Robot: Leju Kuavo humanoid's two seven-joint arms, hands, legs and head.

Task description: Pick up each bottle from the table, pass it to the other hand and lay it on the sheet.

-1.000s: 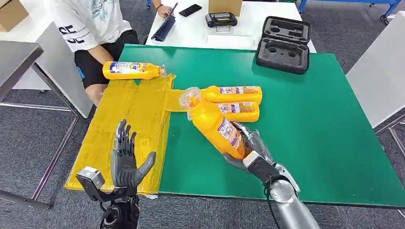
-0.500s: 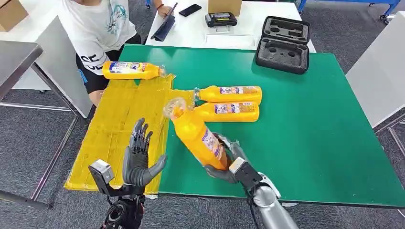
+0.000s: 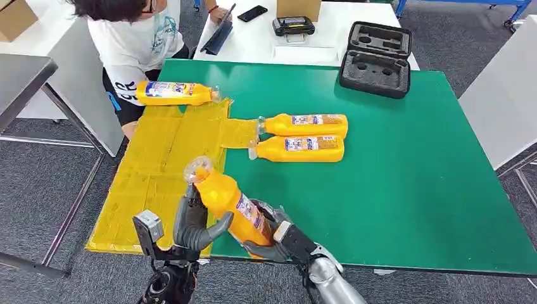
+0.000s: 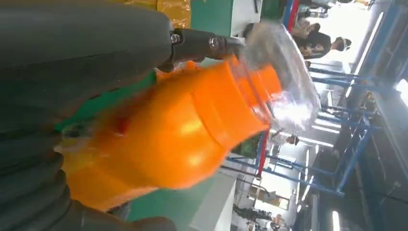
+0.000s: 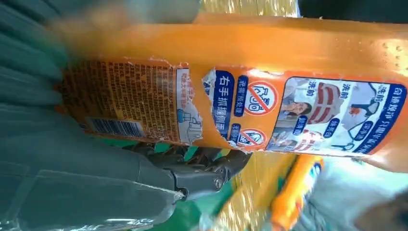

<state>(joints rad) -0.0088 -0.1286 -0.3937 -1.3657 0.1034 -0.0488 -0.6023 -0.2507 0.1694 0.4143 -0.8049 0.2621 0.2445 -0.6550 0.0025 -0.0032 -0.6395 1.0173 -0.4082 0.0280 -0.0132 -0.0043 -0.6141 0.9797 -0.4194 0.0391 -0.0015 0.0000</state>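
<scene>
Low in the frame, mid-handover: held bottle (image 3: pixel 230 204) gripped at its base by the right hand (image 3: pixel 271 235), left hand (image 3: pixel 193 223) wrapped loosely at its upper body, grip not yet certain. Beyond, centre: two bottles (image 3: pixel 303 125) waiting on green table (image 3: pixel 411 171). Upper left: one bottle (image 3: pixel 174 93) already laid on yellow sheet (image 3: pixel 164 158).

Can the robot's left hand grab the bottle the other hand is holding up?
Probably yes. The left hand is right beside the bottle, with nothing between them.
</scene>
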